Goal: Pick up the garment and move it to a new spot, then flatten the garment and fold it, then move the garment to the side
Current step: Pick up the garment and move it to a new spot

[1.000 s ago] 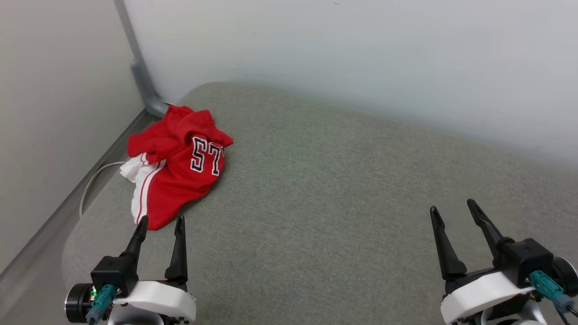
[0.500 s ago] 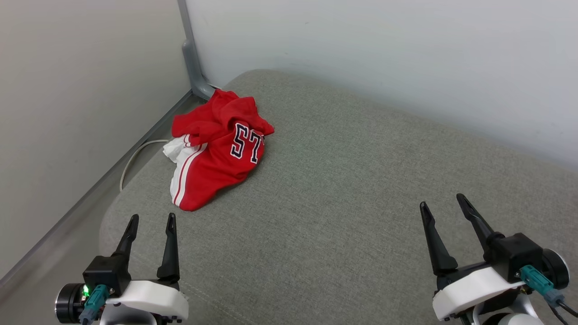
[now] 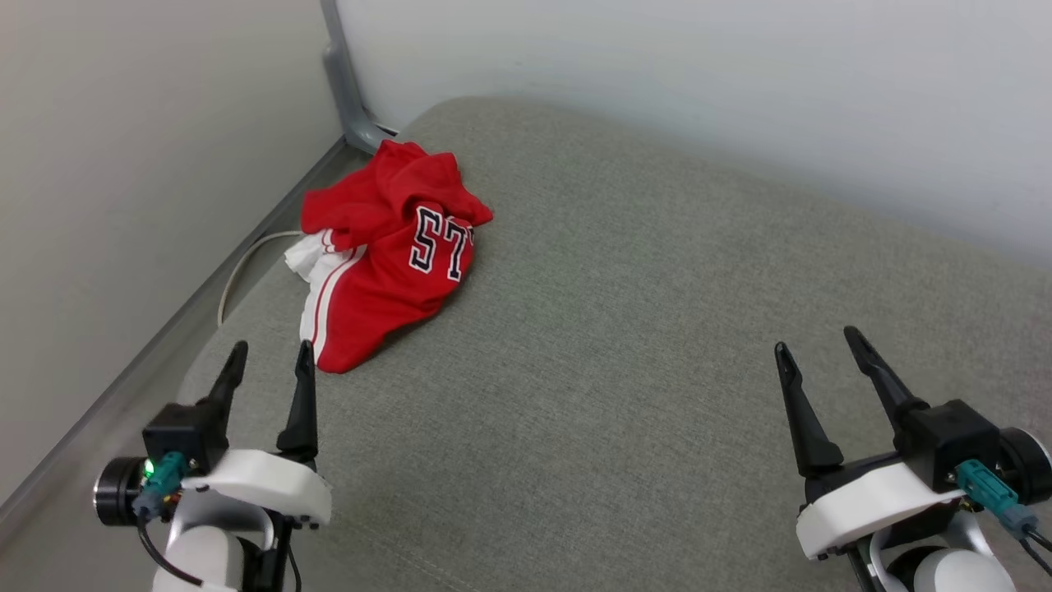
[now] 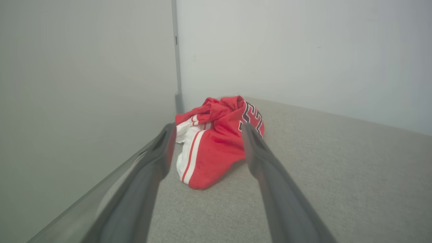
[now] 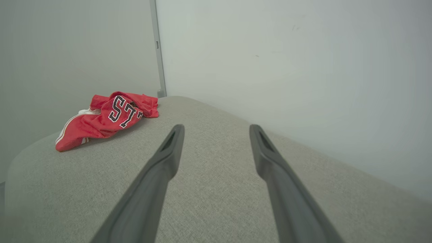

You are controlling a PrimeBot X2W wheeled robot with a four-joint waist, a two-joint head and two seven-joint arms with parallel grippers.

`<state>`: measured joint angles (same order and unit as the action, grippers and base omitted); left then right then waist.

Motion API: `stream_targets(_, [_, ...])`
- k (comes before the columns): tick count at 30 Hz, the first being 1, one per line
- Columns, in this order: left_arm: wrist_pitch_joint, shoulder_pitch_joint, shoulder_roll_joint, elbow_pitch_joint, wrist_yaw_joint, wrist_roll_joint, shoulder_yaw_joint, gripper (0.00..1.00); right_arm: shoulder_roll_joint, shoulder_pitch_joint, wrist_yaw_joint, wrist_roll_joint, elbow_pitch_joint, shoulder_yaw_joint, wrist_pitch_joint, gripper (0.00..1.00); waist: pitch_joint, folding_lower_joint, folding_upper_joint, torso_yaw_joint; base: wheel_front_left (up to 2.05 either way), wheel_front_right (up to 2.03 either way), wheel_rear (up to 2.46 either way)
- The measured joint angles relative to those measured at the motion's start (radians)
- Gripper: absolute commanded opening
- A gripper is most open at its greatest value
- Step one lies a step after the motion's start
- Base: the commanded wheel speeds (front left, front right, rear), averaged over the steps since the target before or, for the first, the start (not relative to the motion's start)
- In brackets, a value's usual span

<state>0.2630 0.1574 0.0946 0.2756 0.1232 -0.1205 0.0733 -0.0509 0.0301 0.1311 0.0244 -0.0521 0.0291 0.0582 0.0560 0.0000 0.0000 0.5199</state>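
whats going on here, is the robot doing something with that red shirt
Not yet. The garment lies crumpled on a grey cushion, at its far left corner by the wall. The left gripper is aimed at it with jaws open, just short of its near edge and not touching. The right gripper is also open, over bare cushion well off to the right. Nothing is held, so the pickup has not begun.

The garment (image 3: 386, 271) lies crumpled, so its black lettering (image 3: 440, 242) runs into a fold and cannot be read whole. A white cable (image 3: 233, 278) disappears behind it. In the wrist views, the left gripper (image 4: 208, 127) and right gripper (image 5: 216, 127) look blurred and are cut off by the bottom edge.
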Motion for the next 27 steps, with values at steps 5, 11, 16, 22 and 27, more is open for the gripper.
stream_targets(5, [-0.034,0.131,0.055,0.114,0.004,-0.050,-0.007,1.00,0.001,0.035,0.000,-0.030,-0.032,0.000,-0.025,1.00,0.057,0.0001,0.0000,-0.038,0.00,0.00,0.00])
stream_targets(11, [-0.149,0.287,0.137,0.269,0.006,-0.148,-0.016,1.00,0.000,0.079,0.000,-0.070,-0.061,-0.006,-0.039,1.00,0.145,0.0001,0.0000,-0.109,0.00,0.00,0.00])
stream_targets(16, [-0.270,0.388,0.216,0.384,0.008,-0.274,-0.072,1.00,0.000,0.111,0.000,-0.073,-0.063,-0.018,-0.033,1.00,0.218,0.0002,0.0000,-0.177,0.00,0.00,0.00])
stream_targets(22, [-0.487,0.525,0.370,0.479,0.008,-0.471,-0.156,1.00,0.000,0.162,0.000,-0.054,-0.058,-0.021,-0.031,1.00,0.337,0.0002,0.0000,-0.267,0.00,0.00,0.00])
stream_targets(27, [-0.633,0.586,0.444,0.517,0.008,-0.552,-0.203,1.00,0.000,0.197,0.000,-0.049,-0.050,-0.017,-0.022,1.00,0.407,0.0002,0.0000,-0.311,0.00,0.00,0.00])
